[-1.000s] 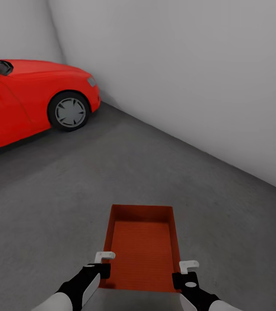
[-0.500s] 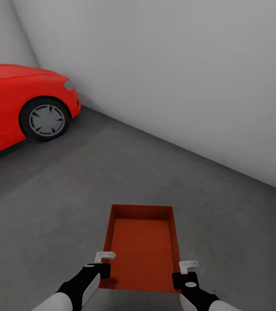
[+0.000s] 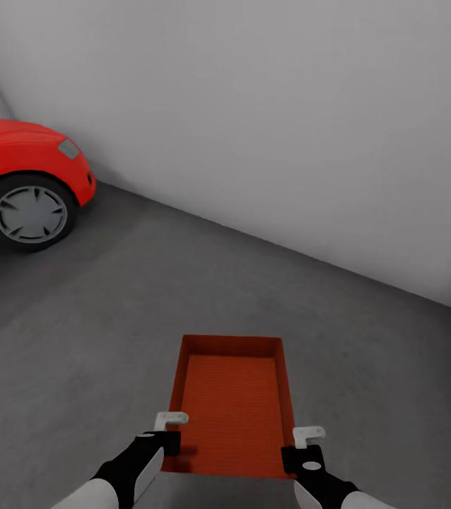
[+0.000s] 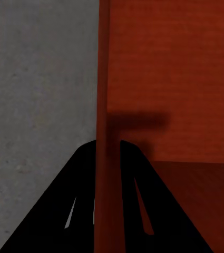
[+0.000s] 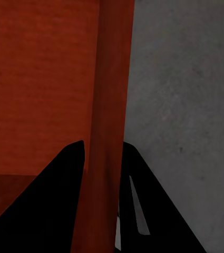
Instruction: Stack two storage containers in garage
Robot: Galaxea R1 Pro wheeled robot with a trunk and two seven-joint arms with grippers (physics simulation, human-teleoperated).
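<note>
One orange-red storage container (image 3: 232,403) hangs low in front of me over the garage floor (image 3: 112,311), open top up and empty. My left gripper (image 3: 170,440) is shut on its left wall near the close corner. My right gripper (image 3: 300,448) is shut on its right wall. The left wrist view has the thin wall (image 4: 104,79) running between the dark fingers of the left gripper (image 4: 109,145). In the right wrist view the wall (image 5: 112,79) is pinched in the same way by the right gripper (image 5: 104,146). The living room is out of view.
A red car (image 3: 20,177) stands at the far left, front wheel showing. A plain white-grey wall (image 3: 289,127) runs across behind, meeting another wall at the right edge. Dark concrete lies open ahead and to both sides of the container.
The whole view has swung to the right, so the car has slid toward the picture's left edge. Both grippers and the container keep the same place in the picture.
</note>
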